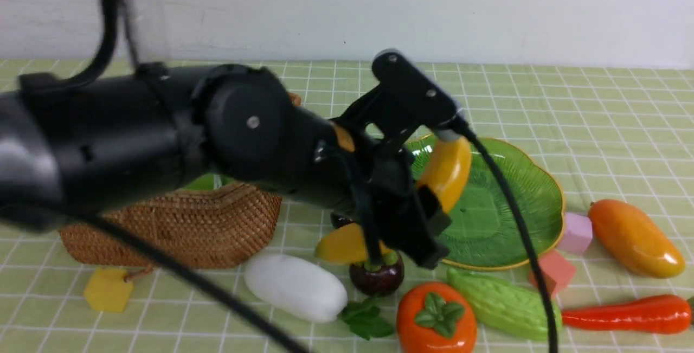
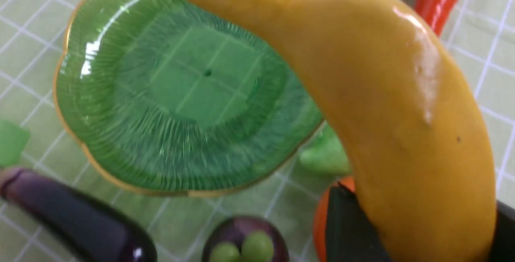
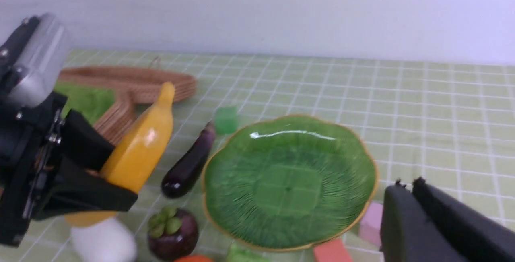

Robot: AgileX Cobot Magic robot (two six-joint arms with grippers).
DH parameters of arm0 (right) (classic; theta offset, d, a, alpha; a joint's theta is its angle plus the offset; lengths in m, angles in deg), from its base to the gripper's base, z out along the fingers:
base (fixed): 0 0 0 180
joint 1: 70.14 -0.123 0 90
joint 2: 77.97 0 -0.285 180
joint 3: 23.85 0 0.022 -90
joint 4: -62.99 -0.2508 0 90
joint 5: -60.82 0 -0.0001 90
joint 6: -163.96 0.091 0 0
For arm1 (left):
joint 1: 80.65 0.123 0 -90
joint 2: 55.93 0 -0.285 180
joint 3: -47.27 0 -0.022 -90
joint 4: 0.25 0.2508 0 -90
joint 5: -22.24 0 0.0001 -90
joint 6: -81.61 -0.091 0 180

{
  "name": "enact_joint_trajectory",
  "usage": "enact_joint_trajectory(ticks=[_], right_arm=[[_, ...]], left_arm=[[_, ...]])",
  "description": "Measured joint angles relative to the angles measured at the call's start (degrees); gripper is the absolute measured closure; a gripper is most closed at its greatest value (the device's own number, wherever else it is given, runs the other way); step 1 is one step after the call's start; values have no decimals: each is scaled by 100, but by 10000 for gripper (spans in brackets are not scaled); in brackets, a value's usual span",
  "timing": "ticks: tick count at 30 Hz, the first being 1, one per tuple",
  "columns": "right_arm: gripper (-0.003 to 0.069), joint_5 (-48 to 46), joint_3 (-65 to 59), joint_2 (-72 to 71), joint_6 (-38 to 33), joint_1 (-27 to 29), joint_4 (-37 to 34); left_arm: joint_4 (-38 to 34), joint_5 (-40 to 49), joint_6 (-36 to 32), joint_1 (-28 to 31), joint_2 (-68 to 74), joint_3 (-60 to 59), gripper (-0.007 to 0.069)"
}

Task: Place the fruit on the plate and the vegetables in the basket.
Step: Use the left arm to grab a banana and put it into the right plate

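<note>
Left fingers (image 1: 431, 209) grip the banana (image 1: 447, 171), raised beside the plate (image 1: 504, 206); right fingers (image 3: 406, 221) are pressed together, holding nothing.

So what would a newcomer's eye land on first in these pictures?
The big black left arm fills the left of the front view, its left hand shut on a glossy yellow banana raised by the left side of the green plate. The plate is bare; bright toys lie around it, such as a mango to its right and a persimmon nearer the robot.
</note>
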Motion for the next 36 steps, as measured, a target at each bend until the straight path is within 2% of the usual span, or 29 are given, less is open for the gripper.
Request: enact_joint_trajectory(ticks=[4, 11, 17, 22, 24, 26, 27, 28, 31, 33, 36], right_arm=[[618, -357, 0, 0, 317, 0, 212], [611, -720, 0, 0, 237, 0, -180], [607, -733, 0, 0, -93, 0, -664], [605, -733, 0, 0, -332, 0, -911], [603, -733, 0, 0, -347, 0, -953], [601, -737, 0, 0, -352, 0, -990], [601, -737, 0, 0, -352, 0, -990], [599, -737, 0, 0, -352, 0, -1009], [595, -737, 0, 7, -358, 0, -1048], [595, -737, 0, 7, -403, 0, -1096], [592, -743, 0, 7, -502, 0, -1149]], left_arm=[[13, 166, 150, 0, 994, 1034, 316], [441, 310, 341, 0, 2444, 2734, 316], [809, 310, 416, 0, 3239, 3431, 316], [959, 182, 399, 0, 3575, 3519, 312], [966, 80, 397, -6, 3596, 3526, 273], [966, -31, 397, -6, 3601, 3531, 192], [966, -45, 397, -6, 3601, 3531, 183], [961, -138, 397, -6, 3601, 3537, 117], [949, -230, 397, -6, 3601, 3549, 6], [949, -167, 397, -6, 3594, 3549, -31], [878, 253, 427, -11, 3465, 3549, -33]])
